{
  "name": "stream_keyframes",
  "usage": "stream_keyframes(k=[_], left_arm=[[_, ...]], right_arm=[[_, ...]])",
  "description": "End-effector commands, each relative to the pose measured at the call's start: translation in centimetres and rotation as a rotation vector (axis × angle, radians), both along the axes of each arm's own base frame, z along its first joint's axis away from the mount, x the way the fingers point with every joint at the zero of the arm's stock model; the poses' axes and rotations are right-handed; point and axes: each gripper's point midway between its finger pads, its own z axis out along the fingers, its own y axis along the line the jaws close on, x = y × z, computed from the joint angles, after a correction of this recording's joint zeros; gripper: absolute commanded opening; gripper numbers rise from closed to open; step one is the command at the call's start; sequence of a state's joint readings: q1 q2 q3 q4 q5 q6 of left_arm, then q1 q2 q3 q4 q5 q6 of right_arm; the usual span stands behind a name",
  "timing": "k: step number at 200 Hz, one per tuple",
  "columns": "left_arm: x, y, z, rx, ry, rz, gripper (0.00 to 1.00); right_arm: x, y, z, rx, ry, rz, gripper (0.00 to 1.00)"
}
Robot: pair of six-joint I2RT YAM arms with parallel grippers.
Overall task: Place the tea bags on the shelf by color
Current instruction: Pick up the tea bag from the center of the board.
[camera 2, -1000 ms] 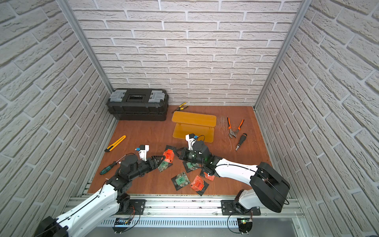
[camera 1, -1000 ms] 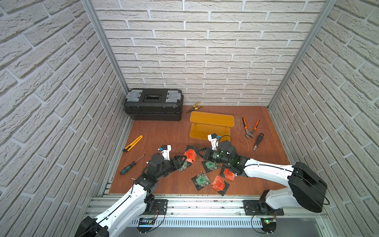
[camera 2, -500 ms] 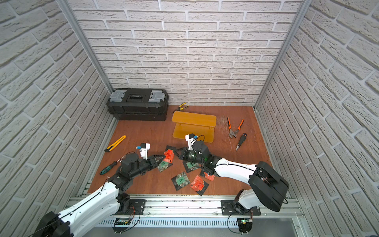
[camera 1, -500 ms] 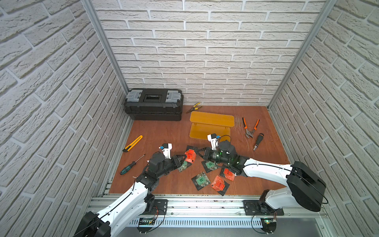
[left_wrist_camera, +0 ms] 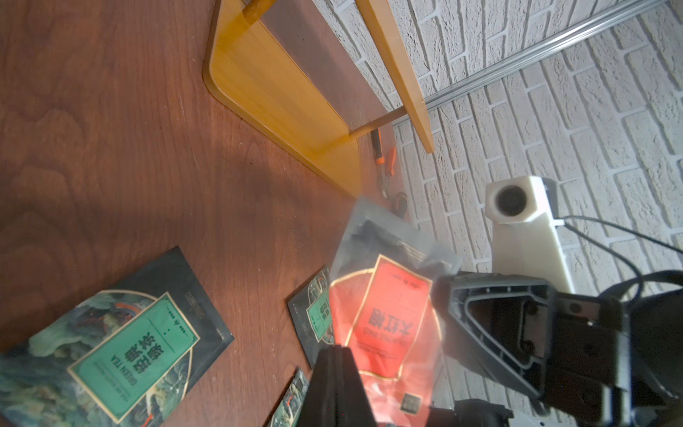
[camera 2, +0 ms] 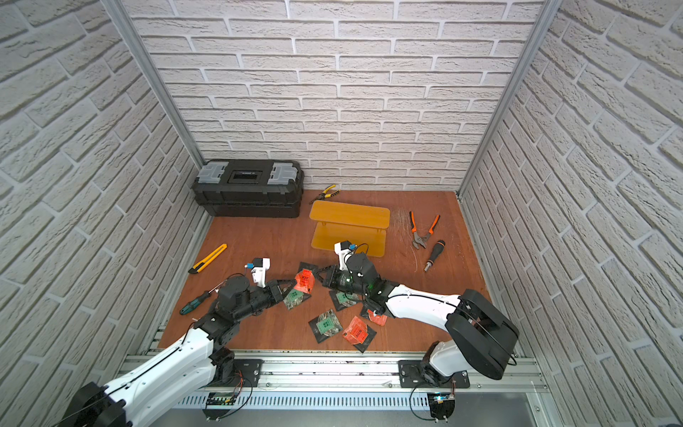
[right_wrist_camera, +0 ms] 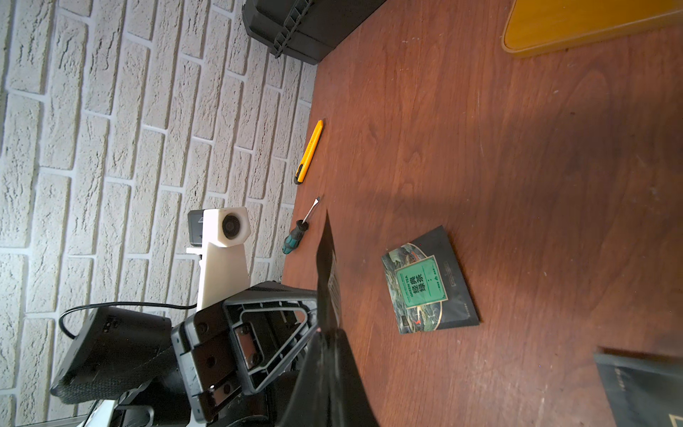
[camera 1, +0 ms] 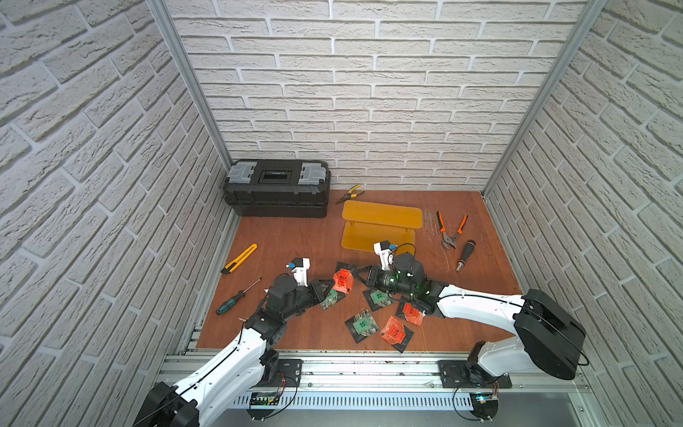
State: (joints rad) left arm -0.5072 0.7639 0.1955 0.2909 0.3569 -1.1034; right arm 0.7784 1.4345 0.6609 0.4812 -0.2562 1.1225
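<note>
The left end effector [camera 1: 332, 287] and the right end effector [camera 1: 355, 277] are both clamped tight on opposite edges of one red tea bag [camera 1: 343, 281]. The bag is held upright off the table [camera 1: 295, 240], in front of the yellow shelf [camera 1: 380, 216]. The other tea bags [camera 1: 364, 324], three green and two red, lie flat on the table below it.

Top views look down; wrist views skim the tabletop [left_wrist_camera: 111, 148].

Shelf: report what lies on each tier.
Nothing visible. Upper plate bare in both top views; lower plate looks bare too, though the upper one covers its back strip.
</note>
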Motion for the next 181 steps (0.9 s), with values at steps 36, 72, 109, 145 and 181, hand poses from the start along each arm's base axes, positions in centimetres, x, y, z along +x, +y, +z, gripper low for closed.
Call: stream_keyframes(k=[36,72,109,145,181], left_arm=[[0.7,-0.5,2.4,-0.02,-0.078,-0.003,0.0],[1.2,-0.4,2.5,0.007,-0.092,0.003,0.0],[2.0,-0.8,2.7,0.032,-0.104,0.0,0.0],[3.2,-1.3,3.2,0.041,-0.117,-0.007,0.0],[4.7,-1.8,3.6,0.066,-0.136,-0.006,0.0]], right_arm=[[0.4,-0.1,0.4,-0.017,-0.023,0.004,0.14],[0.5,-0.8,0.2,-0.082,-0.031,0.0,0.34],[0.5,-2.0,-0.2,-0.146,-0.037,-0.018,0.46],[0.3,-4.2,-0.5,-0.248,-0.06,-0.052,0.53],[-0.3,-7.5,0.3,-0.386,-0.133,-0.101,0.58]])
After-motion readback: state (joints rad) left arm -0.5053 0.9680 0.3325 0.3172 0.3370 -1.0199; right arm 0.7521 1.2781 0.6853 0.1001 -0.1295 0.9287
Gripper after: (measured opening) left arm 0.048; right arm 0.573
